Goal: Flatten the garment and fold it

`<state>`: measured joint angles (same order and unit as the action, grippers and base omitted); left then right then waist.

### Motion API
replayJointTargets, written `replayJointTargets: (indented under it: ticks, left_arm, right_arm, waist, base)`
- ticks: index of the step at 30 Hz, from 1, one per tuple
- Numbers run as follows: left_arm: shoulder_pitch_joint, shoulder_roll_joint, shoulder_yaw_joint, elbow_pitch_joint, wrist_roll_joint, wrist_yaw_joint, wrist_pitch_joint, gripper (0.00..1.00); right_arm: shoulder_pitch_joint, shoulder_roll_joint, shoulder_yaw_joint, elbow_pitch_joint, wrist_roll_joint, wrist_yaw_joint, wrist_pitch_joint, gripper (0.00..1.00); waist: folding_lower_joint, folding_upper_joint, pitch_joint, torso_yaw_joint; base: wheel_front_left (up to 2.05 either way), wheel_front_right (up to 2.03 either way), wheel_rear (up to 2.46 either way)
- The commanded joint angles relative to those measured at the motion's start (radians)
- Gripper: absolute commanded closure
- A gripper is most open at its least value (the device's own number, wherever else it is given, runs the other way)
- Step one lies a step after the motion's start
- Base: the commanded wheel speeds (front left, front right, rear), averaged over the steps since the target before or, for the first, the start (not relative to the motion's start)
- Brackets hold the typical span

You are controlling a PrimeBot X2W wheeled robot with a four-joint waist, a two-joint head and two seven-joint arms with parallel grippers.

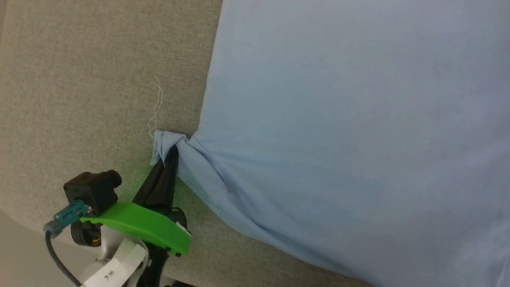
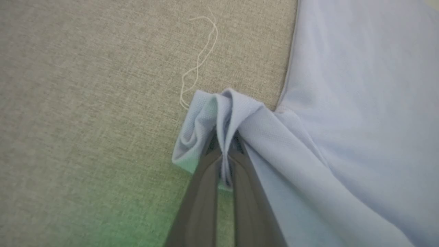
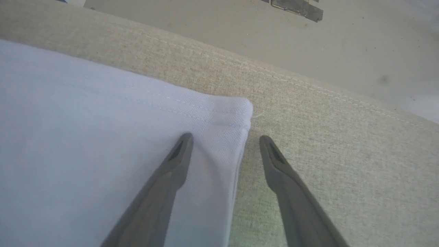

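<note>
The light-blue garment (image 1: 350, 131) lies spread over the beige cushioned surface (image 1: 79, 79), covering the right of the head view. My left gripper (image 1: 170, 153) is shut on a bunched sleeve end at the garment's left edge (image 2: 219, 113), with folds of cloth pinched between its dark fingers (image 2: 205, 178). In the right wrist view my right gripper (image 3: 224, 140) stands open over a hemmed corner of the garment (image 3: 219, 113). One finger (image 3: 171, 168) is above the cloth and the other (image 3: 284, 175) above bare fabric beside it.
A loose white thread (image 1: 156, 104) lies on the beige surface just beyond the pinched sleeve, and appears as a thread (image 2: 200, 58) in the left wrist view too. The surface's stitched edge (image 3: 308, 85) runs past the garment corner, with grey floor (image 3: 343, 44) beyond.
</note>
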<state>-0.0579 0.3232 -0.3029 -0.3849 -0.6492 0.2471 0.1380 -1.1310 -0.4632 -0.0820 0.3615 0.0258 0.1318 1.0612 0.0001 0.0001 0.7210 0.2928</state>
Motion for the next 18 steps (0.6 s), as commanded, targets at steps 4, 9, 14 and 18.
replayJointTargets:
  ticks: [4, 9, 14, 18]
  left_arm:
    - [-0.024, 0.003, -0.002, 0.019, 0.007, 0.001, 0.006, 1.00]
    - [-0.035, 0.003, -0.008, 0.027, 0.005, -0.003, 0.010, 1.00]
    - [-0.044, 0.006, -0.008, 0.042, 0.004, -0.004, 0.013, 1.00]
    - [-0.054, 0.008, -0.006, 0.065, -0.005, -0.018, 0.008, 1.00]
  right_arm:
    - [0.031, 0.007, 0.050, -0.003, 0.032, -0.001, 0.093, 0.00]
    - [0.047, 0.009, 0.050, -0.029, 0.057, -0.001, 0.203, 1.00]
    - [0.048, 0.006, 0.020, -0.083, 0.032, -0.001, 0.215, 1.00]
    - [0.040, 0.023, -0.023, -0.115, 0.015, -0.001, 0.146, 1.00]
  waist:
    - [-0.0001, -0.0001, 0.040, -0.002]
    - [-0.0001, -0.0001, 0.038, -0.010]
    - [-0.0001, -0.0001, 0.017, -0.018]
    - [-0.0001, -0.0001, -0.024, -0.033]
  base:
    - [0.00, 0.00, 0.00]
    - [0.00, 0.00, 0.00]
    - [0.00, 0.00, 0.00]
    - [0.00, 0.00, 0.00]
